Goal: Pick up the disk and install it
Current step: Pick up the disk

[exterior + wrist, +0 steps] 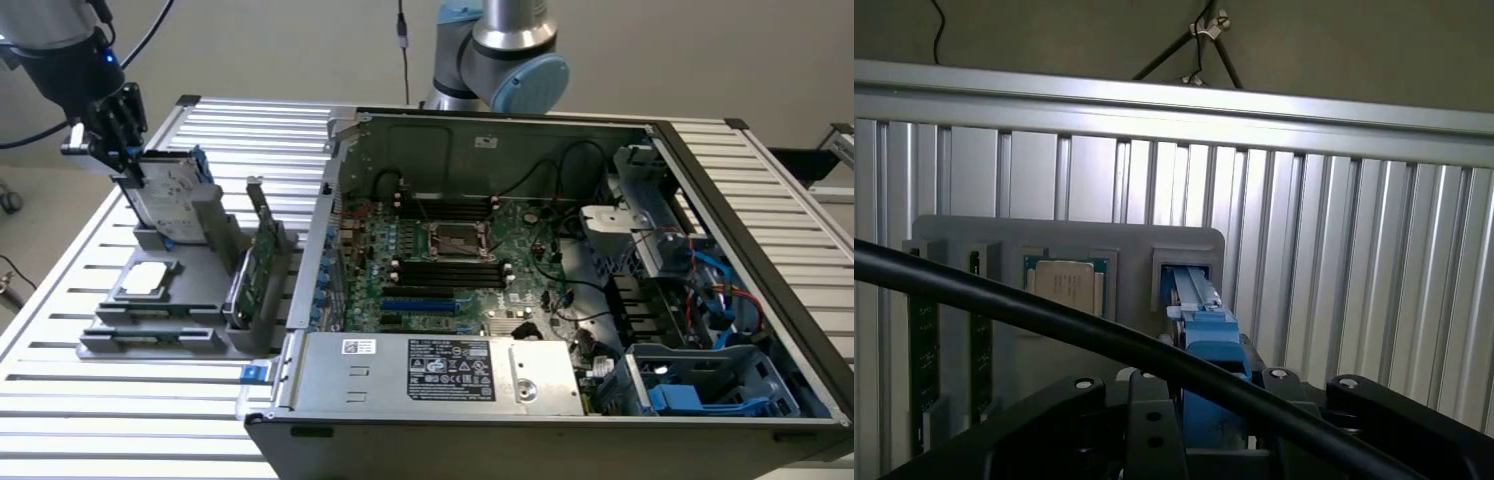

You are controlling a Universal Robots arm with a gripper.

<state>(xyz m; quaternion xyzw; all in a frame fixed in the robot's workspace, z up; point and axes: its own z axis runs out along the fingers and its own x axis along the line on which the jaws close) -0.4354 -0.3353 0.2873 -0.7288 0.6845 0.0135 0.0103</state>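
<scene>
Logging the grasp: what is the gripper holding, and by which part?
Cannot tell: the gripper is at the upper edge of the disk, standing in its holder.

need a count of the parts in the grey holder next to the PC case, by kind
disk: 1
chip: 1
green cards: 3
Total in the grey holder: 5
</scene>
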